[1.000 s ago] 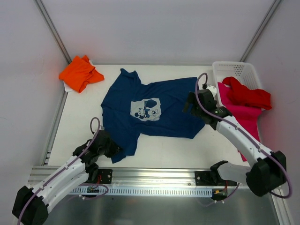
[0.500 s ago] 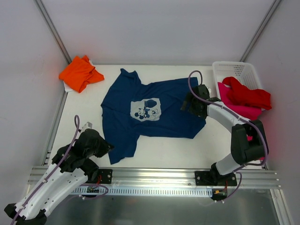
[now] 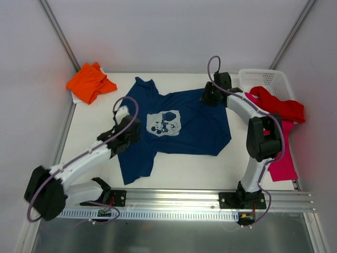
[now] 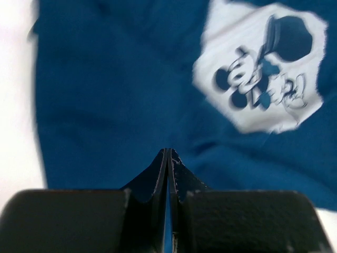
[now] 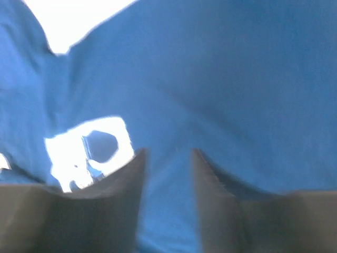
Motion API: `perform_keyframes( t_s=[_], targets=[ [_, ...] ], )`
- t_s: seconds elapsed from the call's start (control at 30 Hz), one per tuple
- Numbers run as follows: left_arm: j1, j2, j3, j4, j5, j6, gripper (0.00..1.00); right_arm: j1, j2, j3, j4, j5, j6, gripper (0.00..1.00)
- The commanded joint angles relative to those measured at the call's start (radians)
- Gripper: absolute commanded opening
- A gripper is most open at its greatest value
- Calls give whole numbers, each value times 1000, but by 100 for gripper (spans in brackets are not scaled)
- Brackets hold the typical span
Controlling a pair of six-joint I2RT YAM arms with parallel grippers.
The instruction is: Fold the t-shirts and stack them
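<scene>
A navy t-shirt (image 3: 184,113) with a pale mouse print (image 3: 163,122) lies spread flat mid-table. My left gripper (image 3: 129,133) hovers over its left side by the sleeve, jaws shut with nothing between them (image 4: 168,152); the print (image 4: 260,79) shows ahead of it. My right gripper (image 3: 207,96) is at the shirt's far right corner, fingers apart (image 5: 166,154) with nothing in the gap. An orange t-shirt (image 3: 90,82) lies crumpled at the back left. A red t-shirt (image 3: 278,108) and a magenta one (image 3: 281,150) lie at the right.
A white mesh basket (image 3: 266,79) stands at the back right, with the red tee draped over its near rim. The magenta tee hangs toward the table's right edge. Metal frame posts rise at both back corners. Bare white table (image 3: 89,126) lies left of the navy shirt.
The left arm swung from the navy shirt's near hem up to its left side, still shut. The right gripper slid from the shirt's right edge to its far corner and narrowed its fingers.
</scene>
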Motion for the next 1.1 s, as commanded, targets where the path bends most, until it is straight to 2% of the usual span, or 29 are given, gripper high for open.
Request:
perform_keyframes(
  t_s=[0.0,0.17,0.23,0.33,0.37,0.5,0.67,1.07],
  targets=[
    [30,239,205,318,-8,259,0,-42,57,153,-6,-95,-22,32],
    [171,517,384,441,269,278,0,-58,252,353,-105,-137,-26,23],
    [211,632,462,447,300,272,0,-66,303,396,-103,-138,-31,19],
    [239,760,550,454,342,278,0,-80,347,437,-97,-125,-32,2],
    [253,816,589,455,360,279,0,-92,382,450,-94,-131,-26,0],
    [288,939,682,455,426,266,0,-127,469,522,-89,-198,21,0],
    [323,1086,815,457,552,236,0,-172,498,543,-76,-195,52,0],
    [391,1179,919,457,595,253,0,-273,515,516,-46,-152,89,0]
  ],
)
